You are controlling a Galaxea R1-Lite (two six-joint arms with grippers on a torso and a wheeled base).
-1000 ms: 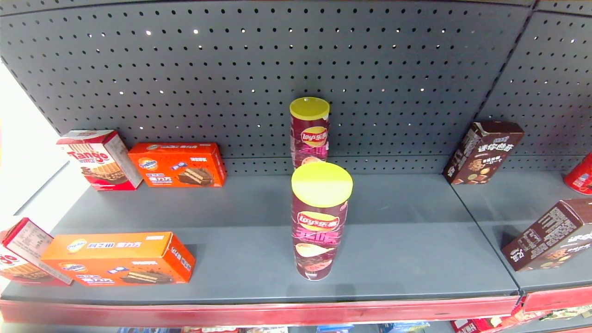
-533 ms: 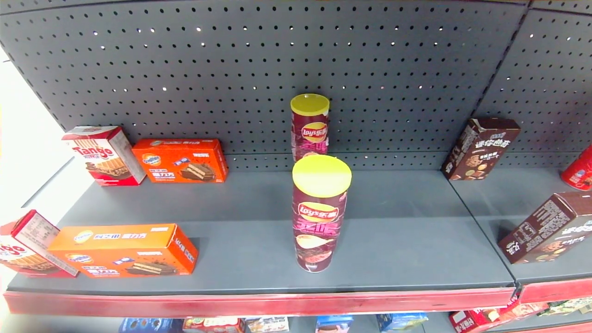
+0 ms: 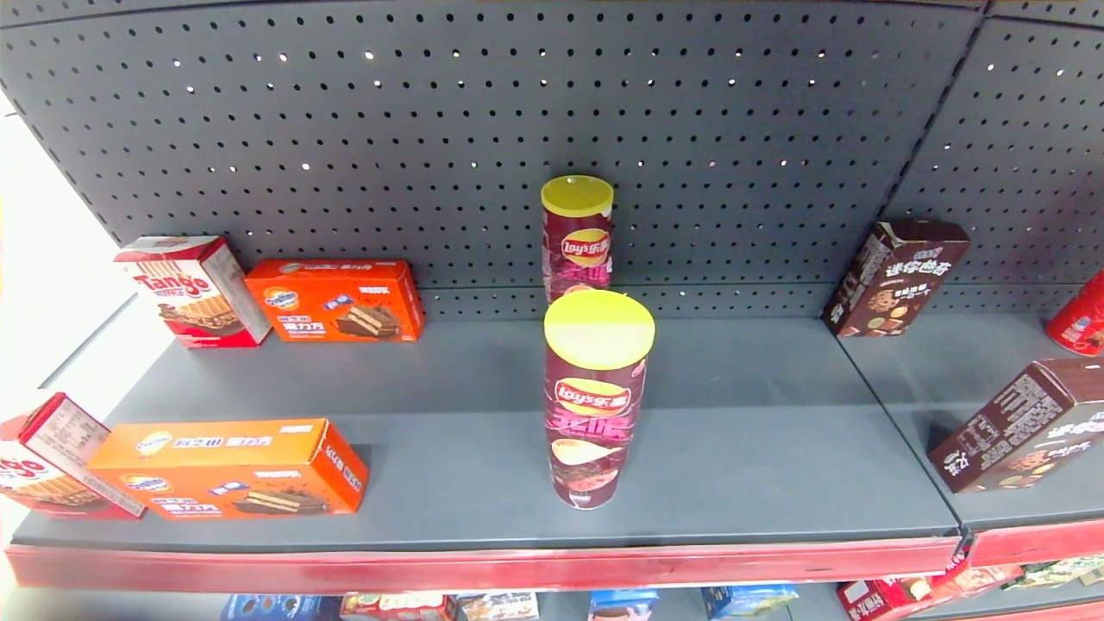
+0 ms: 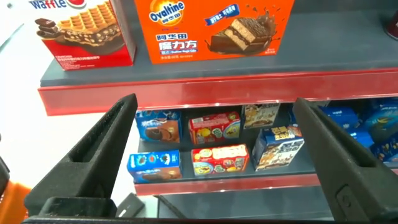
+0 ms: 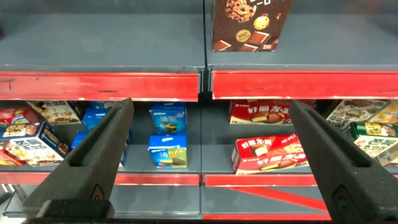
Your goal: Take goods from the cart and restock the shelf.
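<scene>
- Left gripper (image 4: 214,102): fingers wide apart, empty, facing the dark grey metal shelf (image 4: 336,50).
- Right gripper (image 5: 211,104): fingers wide apart, empty.
- Tall maroon crisp tube with yellow lid (image 3: 593,414) stands upright mid-front on the shelf; second maroon tube (image 3: 577,237) is behind it, at the perforated grey back panel (image 3: 345,129).

- Dark grey metal shelf (image 3: 759,466): red front strip, perforated back panel.
- Maroon cylindrical chip can with a yellow lid (image 3: 595,405): upright, mid-width, near the front edge.
- Second matching chip can (image 3: 577,237): upright at the back edge, directly behind the first, apart from it.
- Orange rectangular cardboard box (image 3: 228,470): on its long side, near the front-left corner.
- Second orange box (image 3: 335,302): at the back edge, left of centre.
- Red-and-white wafer box (image 3: 191,291): back-left corner, just beside the second orange box.
- Second wafer box (image 3: 52,461): upright, at the front-left corner.
</scene>
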